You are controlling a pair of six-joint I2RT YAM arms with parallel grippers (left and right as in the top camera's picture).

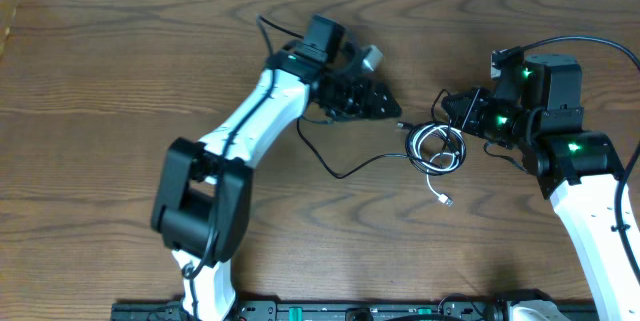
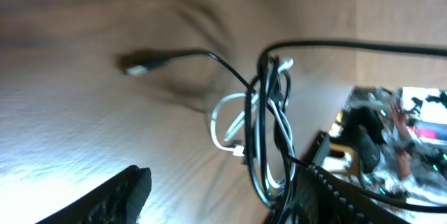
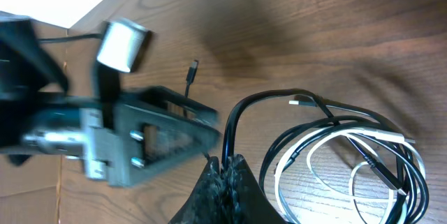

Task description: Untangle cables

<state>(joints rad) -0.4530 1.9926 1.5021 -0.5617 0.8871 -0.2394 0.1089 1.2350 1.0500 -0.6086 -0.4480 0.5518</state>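
So the two cables are a knot of loops hanging above the wooden table, right of centre and right up against the right gripper. The black cable is the long one: a few coils in the bundle, then a tail snaking off left toward the left arm. The white cable is shorter and threaded through the black coils, with its plug end hanging on the near side of the bundle. The overhead shot gives you the whole layout, but honestly it tells you little about the fingers. The right wrist cam does: those fingers are pressed together, and a strand of the black cable comes up out of the pinch and arcs over into the coils. The left wrist cam shows the left gripper spread wide, with the bundle sitting in front of it, closer to one finger. It also catches a small plug tip off to the side, pretty blurry.
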